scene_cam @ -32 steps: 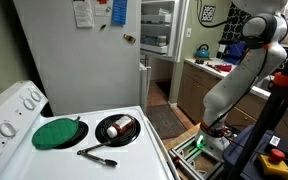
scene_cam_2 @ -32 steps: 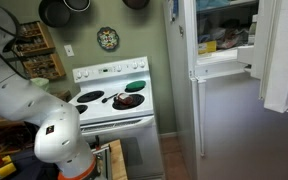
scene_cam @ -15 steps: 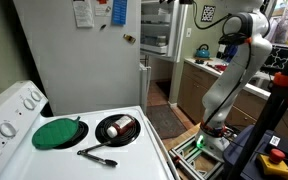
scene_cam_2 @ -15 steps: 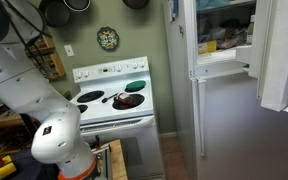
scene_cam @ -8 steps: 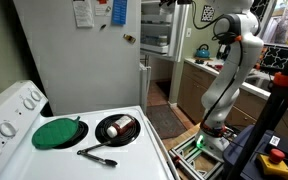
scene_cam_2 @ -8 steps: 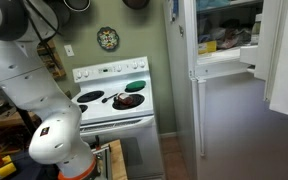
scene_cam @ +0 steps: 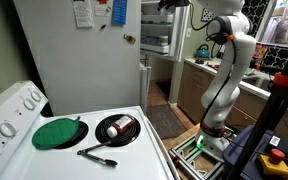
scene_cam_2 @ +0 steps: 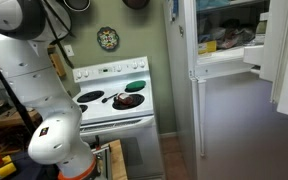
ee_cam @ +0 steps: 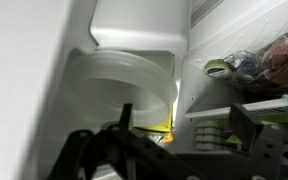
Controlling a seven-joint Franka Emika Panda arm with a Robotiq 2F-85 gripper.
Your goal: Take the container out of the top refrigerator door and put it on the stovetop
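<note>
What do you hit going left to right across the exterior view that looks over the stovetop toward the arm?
White knob panel → green disc → black burner pan → robot arm

A round green disc [scene_cam: 59, 133] is seen just beside a black pan [scene_cam: 117, 129]; a dark utensil [scene_cam: 97, 155] is laid near them. A patterned plate [scene_cam_2: 107, 39] is hung on a green wall [scene_cam_2: 134, 35].
</note>
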